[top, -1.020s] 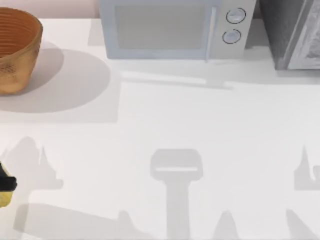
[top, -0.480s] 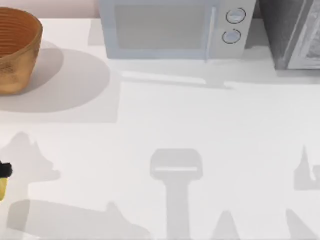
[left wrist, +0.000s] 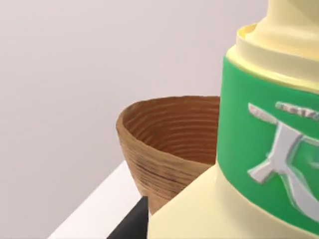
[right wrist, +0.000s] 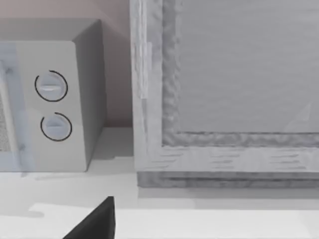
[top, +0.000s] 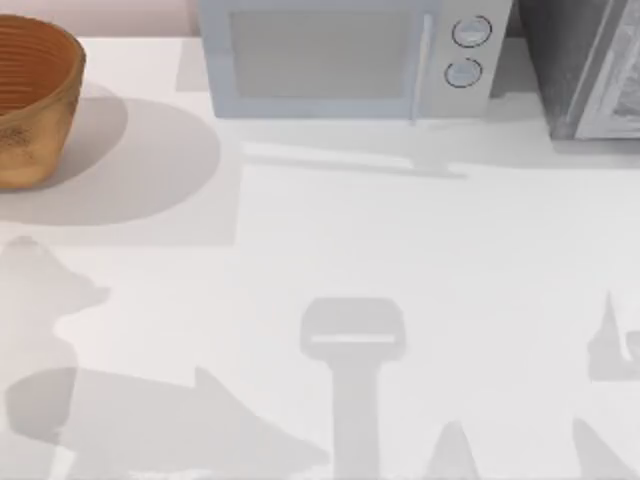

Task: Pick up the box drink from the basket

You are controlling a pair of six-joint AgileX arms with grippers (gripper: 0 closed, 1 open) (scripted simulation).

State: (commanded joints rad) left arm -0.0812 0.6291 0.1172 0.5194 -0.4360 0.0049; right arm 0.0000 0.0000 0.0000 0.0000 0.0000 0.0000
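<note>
the basket [top: 30, 100] stands at the far left corner of the table [top: 450, 250], cut by the top view's left edge, with its round shadow spreading to its right. just to the right of it along the back edge stands a white microwave [top: 350, 60], door facing forward and two round dials on its right side. a grey cabinet [top: 590, 70] stands beside the microwave at the far right corner. arm shadows [top: 150, 420] lie across the near part of the table, the largest at the near left. in the left wrist view the drink [left wrist: 259, 149] is very close to the camera: a cream body with a broad green band carrying a silver character, narrowing above the band to a cream shoulder. it is outside the basket [left wrist: 164, 144] and nearer the camera than it, hiding one side of the rim; the ribbed inner wall shows beyond it. the left gripper [left wrist: 132, 224] shows as one dark finger tip lying against the drink's lower edge, clenched on the drink. in the right wrist view a dark part of the right gripper [right wrist: 94, 224] shows low over the table, facing the gap between the microwave [right wrist: 50, 99] and the cabinet [right wrist: 229, 89]; whether it is released or clenched i cannot tell.
</note>
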